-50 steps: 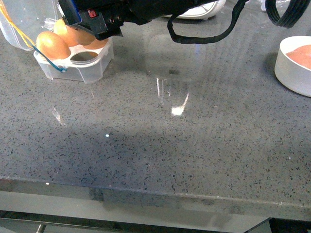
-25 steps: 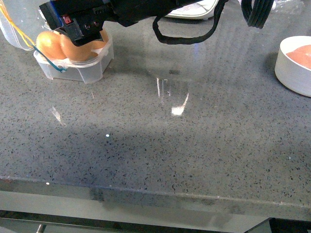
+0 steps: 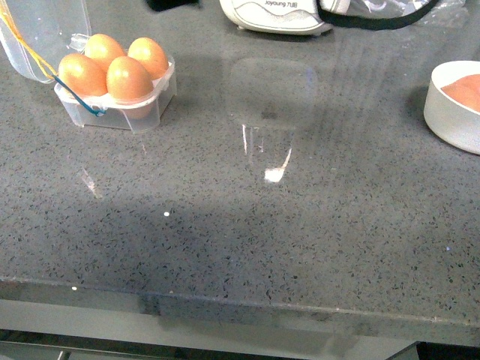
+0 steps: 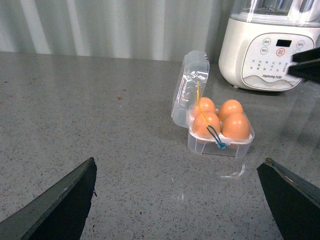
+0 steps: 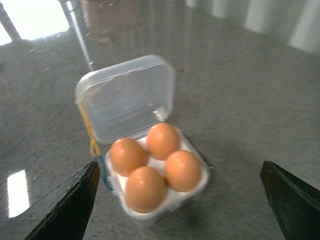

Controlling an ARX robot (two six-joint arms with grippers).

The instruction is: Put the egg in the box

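Both arms hung above the tabletop [image 3: 300,247]. The left gripper [image 4: 179,172] and the right gripper [image 5: 178,170] were spread wide and empty, aimed at the box [image 3: 142,112]. The box stood lid-up near the far left corner. The egg [image 3: 129,79] sat in its near-right cell beside three other eggs [image 3: 105,52]. A white bowl [image 3: 446,112] sat at the right edge and a Joyoung blender base [image 3: 277,15] at the far edge.

You are looking at a grey speckled stone countertop [image 3: 315,240] that fills the frame, with its pale front edge [image 3: 225,309] running along the bottom. A bright glare [image 3: 275,174] sits just above centre (with faint streaks rising from it). A white Joyoung appliance [image 3: 277,13] stands at top centre. The left wrist view shows a pale ribbed wall [image 4: 100,25] behind the counter.
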